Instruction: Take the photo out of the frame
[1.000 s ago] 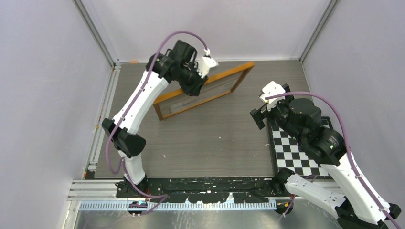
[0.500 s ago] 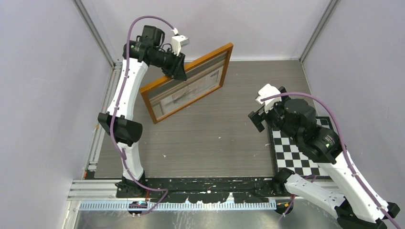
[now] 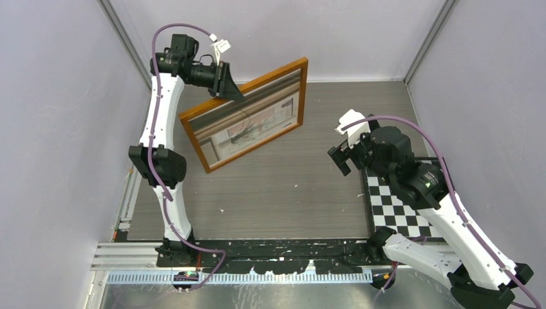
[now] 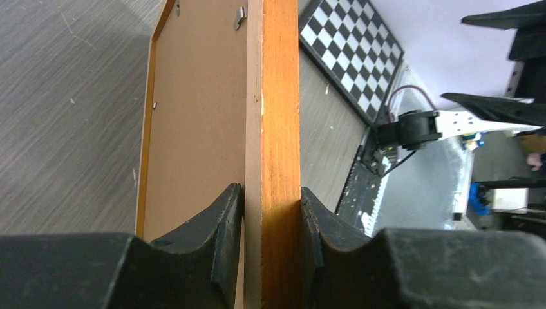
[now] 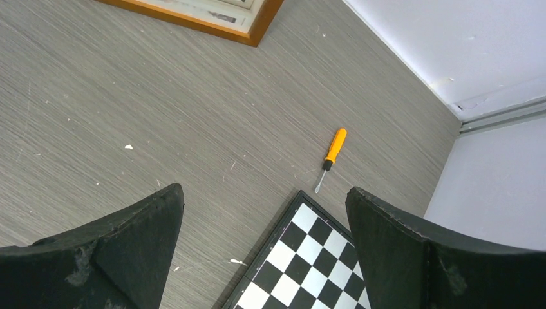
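The photo (image 3: pixel 251 122) sits behind the glossy front of the frame (image 3: pixel 254 149), which stands tilted on edge toward the far left of the surface (image 3: pixel 283 187), front facing the arm bases. Whether its lower edge rests on the surface or hangs just above it is hard to tell from overhead. The print is probably thin, light and easily creased, so it is best slid out flat by a margin once the back is open. The frame looks stiff and fairly light, but its front is slick and likely breakable, which makes the wooden border the safe place to hold it. The left tool (image 3: pixel 230 93) is clamped narrowly across the upper border, one finger on the plain brown backing board (image 4: pixel 193 116) and the other on the front side. A small metal clip (image 4: pixel 239 16) shows at the board's far edge and probably has to be turned before the board lifts away. The right tool (image 5: pixel 264 192) hangs spread wide and empty, well apart from the frame. Below it are an orange screwdriver (image 5: pixel 331 154) and the checkered mat (image 3: pixel 399 206).
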Controlling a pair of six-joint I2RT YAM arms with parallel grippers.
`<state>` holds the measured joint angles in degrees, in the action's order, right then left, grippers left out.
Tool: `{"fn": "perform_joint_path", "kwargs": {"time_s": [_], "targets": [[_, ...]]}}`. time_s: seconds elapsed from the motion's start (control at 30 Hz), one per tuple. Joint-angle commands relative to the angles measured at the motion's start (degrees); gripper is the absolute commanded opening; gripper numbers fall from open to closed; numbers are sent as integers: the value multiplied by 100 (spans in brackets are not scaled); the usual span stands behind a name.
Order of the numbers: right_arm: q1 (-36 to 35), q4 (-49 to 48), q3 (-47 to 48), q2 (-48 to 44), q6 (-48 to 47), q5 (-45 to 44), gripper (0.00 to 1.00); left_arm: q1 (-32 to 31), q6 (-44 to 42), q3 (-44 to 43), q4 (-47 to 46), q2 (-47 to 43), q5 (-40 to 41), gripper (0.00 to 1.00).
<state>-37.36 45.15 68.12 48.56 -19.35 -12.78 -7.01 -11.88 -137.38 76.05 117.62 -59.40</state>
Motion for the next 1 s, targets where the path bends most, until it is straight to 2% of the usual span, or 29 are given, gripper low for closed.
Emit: {"fn": "perform_joint_path", "kwargs": {"time_s": [0.0, 0.13, 0.4, 0.47, 0.6, 0.77, 0.97], "targets": [[37, -215, 29, 109, 84, 81, 100, 154, 532, 170, 1627, 594, -819, 0], [58, -347, -75, 166, 53, 124, 100, 334, 828, 284, 1339, 595, -993, 0], [72, -410, -255, 171, 7, 179, 100, 904, 1368, 1144, 387, 546, -789, 0], [104, -403, -316, 158, 37, 175, 100, 1004, 1560, 1789, -132, 355, -709, 0], [279, -349, -390, 179, 167, 342, 100, 1210, 2475, 3745, -2092, -285, -475, 0], [595, -178, -424, 264, 333, 654, 100, 1485, 2880, 4863, -3153, -371, -310, 0], [982, 33, -654, 472, 686, 1142, 100, 1718, 4223, 6581, -5535, -781, -128, 0]]}}
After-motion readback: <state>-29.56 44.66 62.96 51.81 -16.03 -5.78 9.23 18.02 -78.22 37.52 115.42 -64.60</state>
